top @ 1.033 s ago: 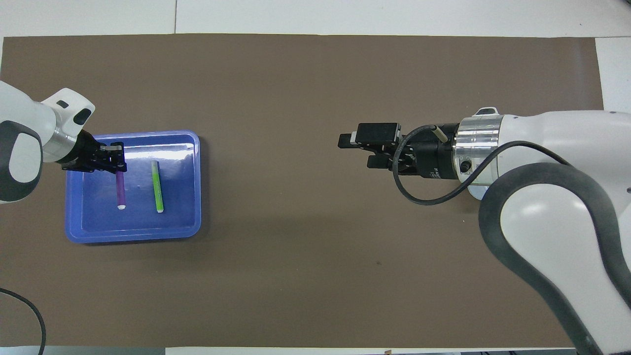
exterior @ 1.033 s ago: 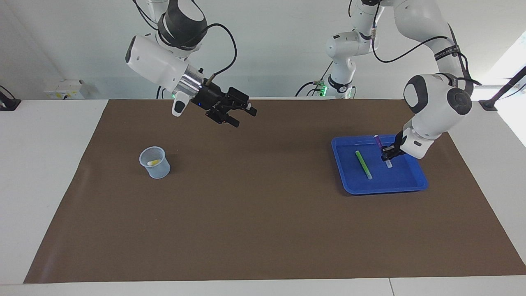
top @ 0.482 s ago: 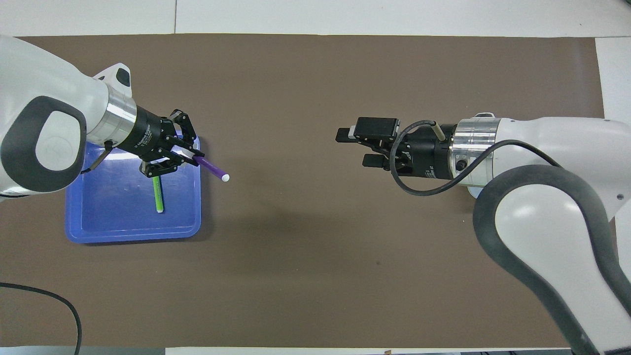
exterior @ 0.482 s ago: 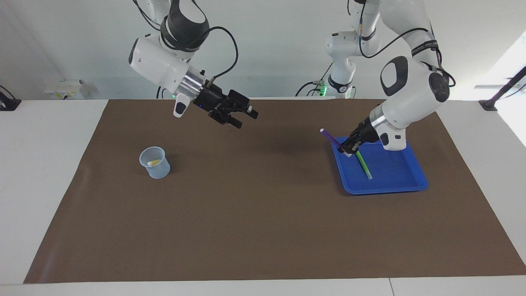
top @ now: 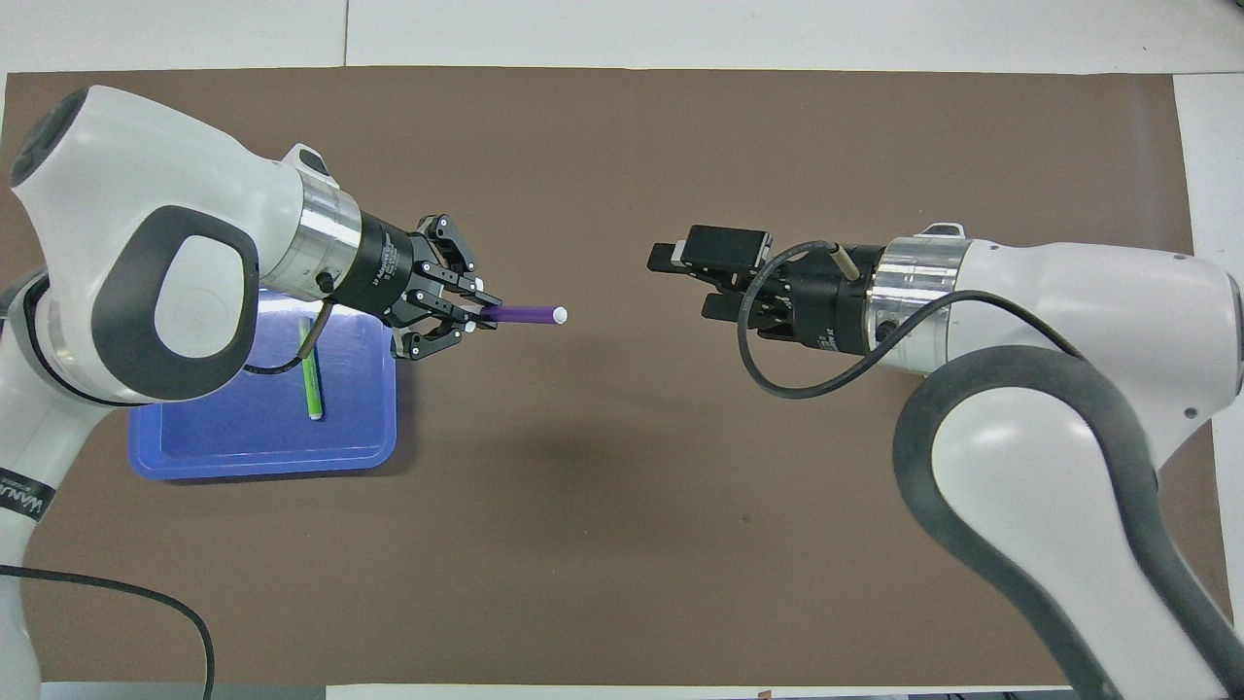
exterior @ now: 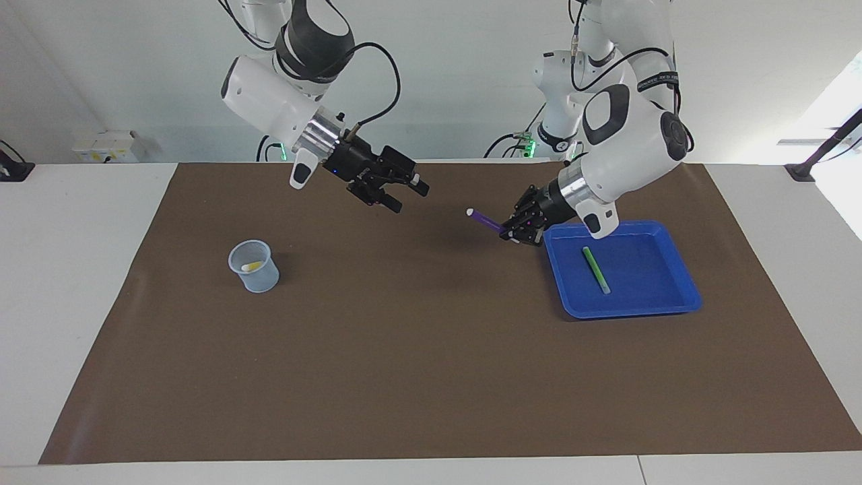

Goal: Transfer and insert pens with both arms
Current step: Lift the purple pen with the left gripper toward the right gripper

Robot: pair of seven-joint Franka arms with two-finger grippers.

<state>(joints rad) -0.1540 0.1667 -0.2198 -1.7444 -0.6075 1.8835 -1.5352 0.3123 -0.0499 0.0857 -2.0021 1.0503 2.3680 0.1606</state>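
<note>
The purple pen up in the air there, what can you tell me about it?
The purple pen is a short, slim marker, seemingly plastic, with a pale whitish tip. It is off the table, roughly level, over the brown mat between the blue tray and the table's middle. The left gripper is shut on one end; the whitish free end points at the open right gripper, with a clear gap between them. Nothing else touches it.

Plain pale grey-white wall (exterior: 458,101) along the robots' end, with a small white wall box (exterior: 104,146) low down toward the right arm's end. Wide white table (exterior: 67,283) covered over most of its top by a flat brown rectangular mat (exterior: 417,350). Bright daylight (exterior: 845,94) at the left arm's end.
</note>
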